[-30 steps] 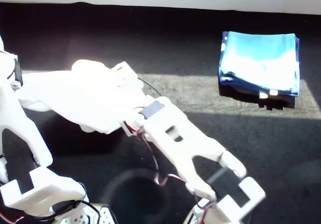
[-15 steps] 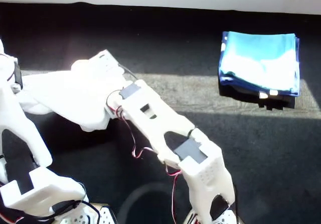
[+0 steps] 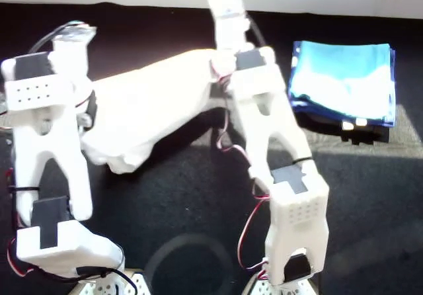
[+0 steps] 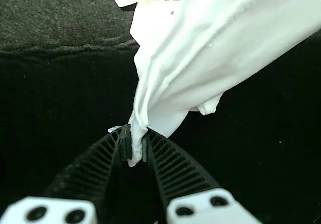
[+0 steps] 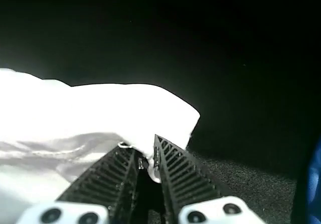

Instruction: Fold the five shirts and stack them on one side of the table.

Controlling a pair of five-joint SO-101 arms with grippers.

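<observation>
Above the table (image 3: 370,196), holding up a white shirt (image 3: 152,110).
Clamped by left gripper (image 4: 133,146) and right gripper (image 5: 146,163), near blue stack (image 3: 342,83).

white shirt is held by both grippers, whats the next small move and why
Probably lower both grippers together to spread the white shirt flat on the table. The left gripper and right gripper are each shut on an edge, and the shirt sags bunched between them, not yet folded. The blue stack lies apart.
</observation>
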